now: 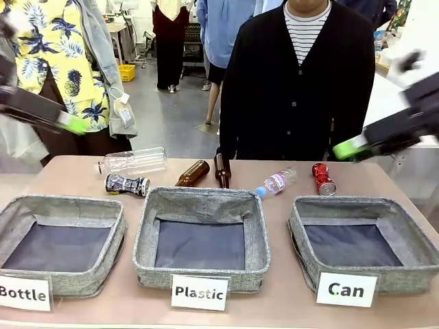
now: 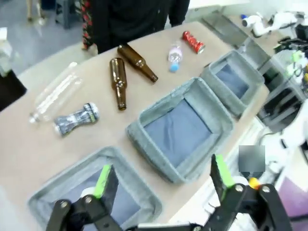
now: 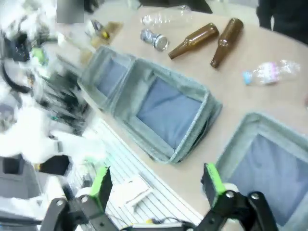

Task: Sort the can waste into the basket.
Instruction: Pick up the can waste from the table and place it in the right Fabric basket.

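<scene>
— "Can" card (image 1: 346, 289), set before the basket (image 1: 405, 277), entered first. Cans?
— Red can (image 1: 323, 178) logged just behind that basket; black can (image 1: 127, 184) well to its left, pattern not made out.
— Grippers?
— Left gripper (image 2: 161, 171) and right gripper (image 3: 156, 175) recorded with jaws wide, nothing held; both smeared by blur in the front view.

"Bottle" card (image 1: 24, 293), "Plastic" card (image 1: 199, 293), "Can" card (image 1: 346, 290)
</scene>
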You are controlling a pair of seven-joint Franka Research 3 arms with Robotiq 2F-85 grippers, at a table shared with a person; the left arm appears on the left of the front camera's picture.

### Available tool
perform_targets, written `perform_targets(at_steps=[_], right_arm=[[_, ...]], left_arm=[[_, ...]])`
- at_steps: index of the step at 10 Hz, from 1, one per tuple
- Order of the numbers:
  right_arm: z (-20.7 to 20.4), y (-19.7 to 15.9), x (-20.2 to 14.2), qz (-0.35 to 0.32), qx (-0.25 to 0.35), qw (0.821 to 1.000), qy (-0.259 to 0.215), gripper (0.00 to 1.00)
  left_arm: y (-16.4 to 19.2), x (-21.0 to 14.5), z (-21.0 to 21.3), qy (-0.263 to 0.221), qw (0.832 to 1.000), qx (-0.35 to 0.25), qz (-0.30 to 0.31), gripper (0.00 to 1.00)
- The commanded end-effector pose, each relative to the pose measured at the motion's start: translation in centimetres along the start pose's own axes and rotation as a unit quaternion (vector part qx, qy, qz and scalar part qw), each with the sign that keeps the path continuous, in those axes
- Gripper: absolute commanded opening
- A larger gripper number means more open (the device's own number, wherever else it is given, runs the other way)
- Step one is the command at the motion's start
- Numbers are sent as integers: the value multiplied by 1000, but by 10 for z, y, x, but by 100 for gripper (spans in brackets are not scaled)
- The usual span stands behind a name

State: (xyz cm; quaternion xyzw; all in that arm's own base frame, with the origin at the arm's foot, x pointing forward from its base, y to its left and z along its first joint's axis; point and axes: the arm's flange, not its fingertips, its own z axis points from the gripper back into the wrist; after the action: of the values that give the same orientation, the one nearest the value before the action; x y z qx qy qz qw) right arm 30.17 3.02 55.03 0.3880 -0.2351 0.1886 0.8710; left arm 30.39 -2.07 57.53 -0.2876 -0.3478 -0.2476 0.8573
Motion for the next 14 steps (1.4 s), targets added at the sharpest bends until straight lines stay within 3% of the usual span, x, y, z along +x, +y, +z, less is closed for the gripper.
perform_targets(at_steps=[1, 2, 4, 5, 6, 7, 8, 13, 14], right_arm=[[54, -80, -23, -125, 40, 986, -99, 100], [71, -125, -43, -199, 80, 966, -143, 100], [88, -194, -88, -318, 124, 906, -250, 100], [94, -206, -103, -336, 121, 889, -288, 100], [97, -213, -110, -355, 101, 882, -294, 100], [92, -211, -110, -357, 45, 886, -293, 100], [119, -229, -118, -370, 105, 882, -272, 100], [114, -229, -120, -383, 103, 880, -262, 100], [102, -210, -104, -356, 18, 904, -237, 100]], left_arm=[[76, -110, 28, -68, 992, -77, 75, 100], [104, -149, 40, -118, 976, -164, 81, 100], [151, -210, 34, -161, 949, -141, 233, 100], [165, -224, 27, -166, 936, -139, 278, 100], [172, -237, 17, -190, 916, -141, 324, 100], [174, -234, 9, -215, 905, -139, 340, 100], [219, -224, 76, -173, 931, -141, 290, 100], [219, -224, 76, -173, 931, -141, 290, 100], [219, -224, 76, -173, 931, -141, 290, 100]])
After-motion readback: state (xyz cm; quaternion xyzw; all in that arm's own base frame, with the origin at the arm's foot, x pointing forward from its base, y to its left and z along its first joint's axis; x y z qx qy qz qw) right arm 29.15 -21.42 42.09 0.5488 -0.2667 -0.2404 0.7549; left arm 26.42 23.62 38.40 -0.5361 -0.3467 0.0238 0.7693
